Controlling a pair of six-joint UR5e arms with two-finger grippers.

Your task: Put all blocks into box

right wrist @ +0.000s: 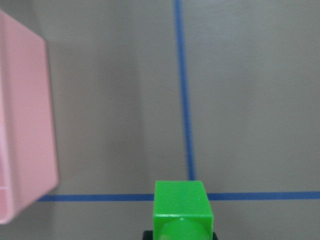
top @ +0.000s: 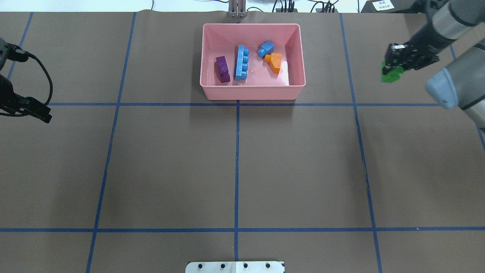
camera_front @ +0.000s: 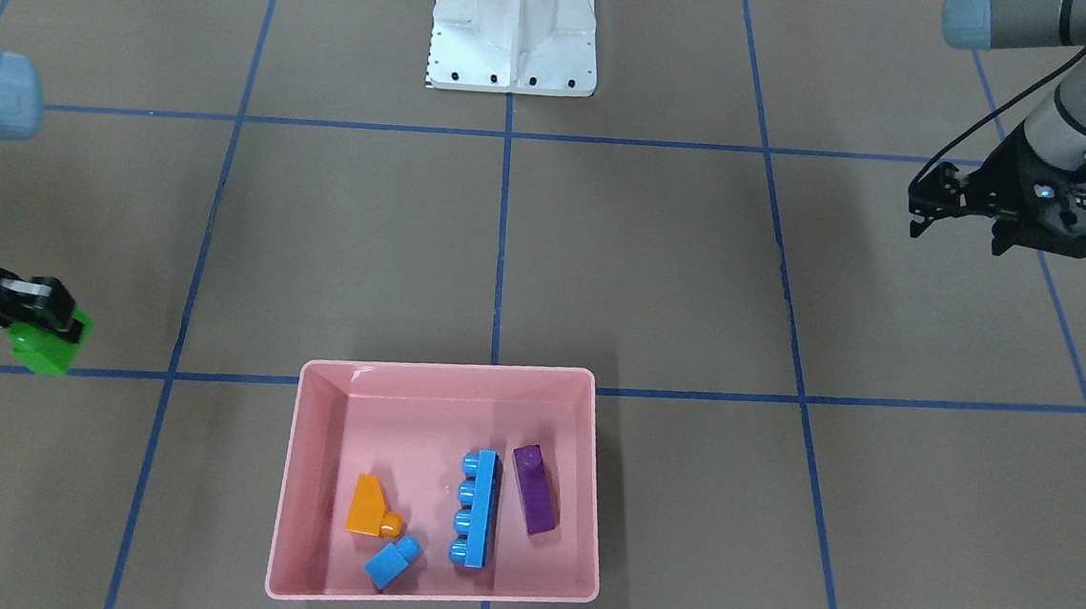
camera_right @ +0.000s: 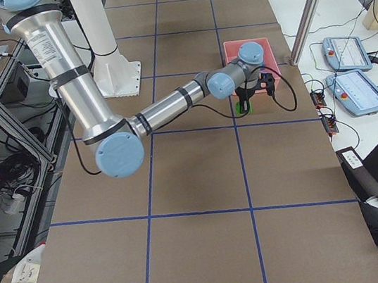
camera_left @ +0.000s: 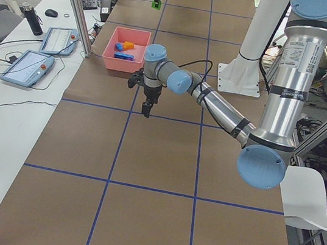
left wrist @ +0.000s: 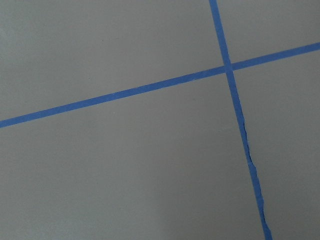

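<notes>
My right gripper [camera_front: 58,333] is shut on the green two-stud brick [camera_front: 41,349] and holds it above the table, off to the side of the pink box [camera_front: 448,369]. The brick also shows in the overhead view [top: 390,77] and in the right wrist view [right wrist: 181,206], with the box wall [right wrist: 25,125] at that view's left. In the box lie the long light-blue brick [top: 241,62], the small blue brick [top: 266,48], the orange sloped brick [top: 275,62] and the purple sloped brick [top: 222,70]. My left gripper [top: 47,116] is open and empty, far from the box.
The white robot base [camera_front: 514,30] stands at the table's middle, on the robot's side. Blue tape lines [top: 237,167] cross the brown table. The left wrist view shows only bare table and tape [left wrist: 230,70].
</notes>
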